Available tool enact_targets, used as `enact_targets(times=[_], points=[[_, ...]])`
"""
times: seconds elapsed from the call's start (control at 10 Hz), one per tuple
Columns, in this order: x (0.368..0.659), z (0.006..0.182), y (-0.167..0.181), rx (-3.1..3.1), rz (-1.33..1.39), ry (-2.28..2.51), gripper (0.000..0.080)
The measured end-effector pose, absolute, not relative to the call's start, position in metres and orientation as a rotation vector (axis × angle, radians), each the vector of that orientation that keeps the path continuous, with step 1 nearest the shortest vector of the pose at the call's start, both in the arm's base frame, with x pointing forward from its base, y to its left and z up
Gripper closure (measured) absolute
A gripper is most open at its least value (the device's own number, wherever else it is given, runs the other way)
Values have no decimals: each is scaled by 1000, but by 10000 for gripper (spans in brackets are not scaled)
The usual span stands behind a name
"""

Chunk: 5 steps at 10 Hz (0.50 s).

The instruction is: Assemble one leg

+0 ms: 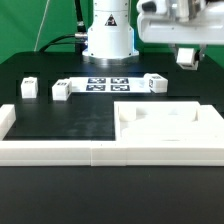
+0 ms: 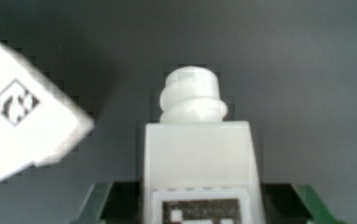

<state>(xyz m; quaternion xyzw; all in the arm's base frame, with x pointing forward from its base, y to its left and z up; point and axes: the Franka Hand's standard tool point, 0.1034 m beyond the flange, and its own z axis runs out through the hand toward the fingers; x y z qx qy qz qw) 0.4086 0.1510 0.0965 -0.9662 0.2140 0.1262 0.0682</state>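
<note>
Nearest you lies the large flat white square panel with raised rim, in front of the marker board. Above that board, toward the exterior view's right, the gripper pinches the small white plastic block leg. In the wrist view its rounded peg points ahead; keep it square and clear of the tagged white block nearby.

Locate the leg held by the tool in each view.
Exterior view: the leg hangs at the upper right, above the table, in the tool.
Wrist view: it fills the middle of the picture.
Shared landmark: the tool clamping it.
</note>
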Motion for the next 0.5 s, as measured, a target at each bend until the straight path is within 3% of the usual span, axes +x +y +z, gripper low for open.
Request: enact_targets(times=[0.2, 0.5], points=[[420, 109, 148, -2977, 184, 549, 511], [421, 110, 160, -2960, -140, 564, 511]])
